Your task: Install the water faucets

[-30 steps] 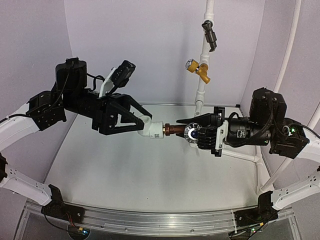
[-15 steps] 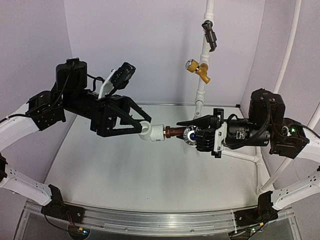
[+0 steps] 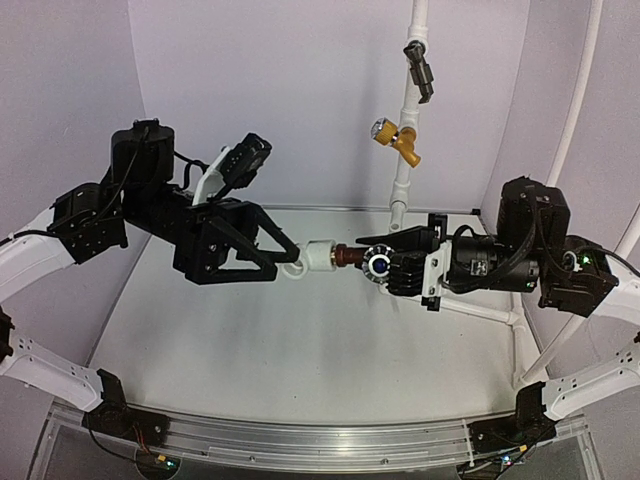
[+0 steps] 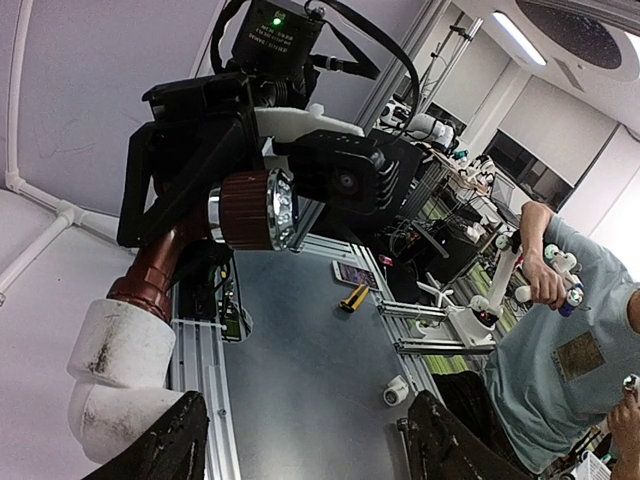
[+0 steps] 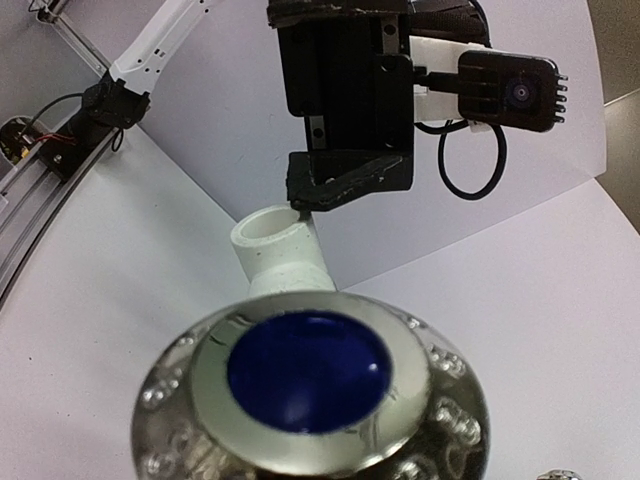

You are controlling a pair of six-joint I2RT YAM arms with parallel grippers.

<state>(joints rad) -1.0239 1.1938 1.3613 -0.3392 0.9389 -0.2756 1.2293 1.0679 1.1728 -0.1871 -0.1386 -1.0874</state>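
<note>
The water faucet [image 3: 362, 260] hangs in mid-air over the table: a reddish-brown stem and a round knob with a blue centre [image 5: 308, 372]. My right gripper [image 3: 388, 266] is shut on the knob end; its fingers are hidden in the right wrist view. The stem [image 4: 160, 270] goes into a white elbow fitting [image 3: 316, 255], which also shows in the left wrist view [image 4: 118, 372]. My left gripper [image 3: 283, 256] is at the elbow with its jaws wide apart. One finger [image 5: 345, 185] touches the rim of the elbow's open end [image 5: 272, 232]. Nothing lies between the left fingers [image 4: 165, 452].
A white pipe frame [image 3: 404, 185] stands at the back with a yellow-brass valve [image 3: 397, 136] and a dark valve [image 3: 421, 68] on it. More white pipes [image 3: 576, 110] run along the right side. An aluminium rail [image 3: 320, 447] edges the table's front.
The elbow has turned on the faucet stem, so its label side no longer shows. My left gripper has tilted and shifted slightly down in the top view. The faucet and right gripper have moved slightly left.
</note>
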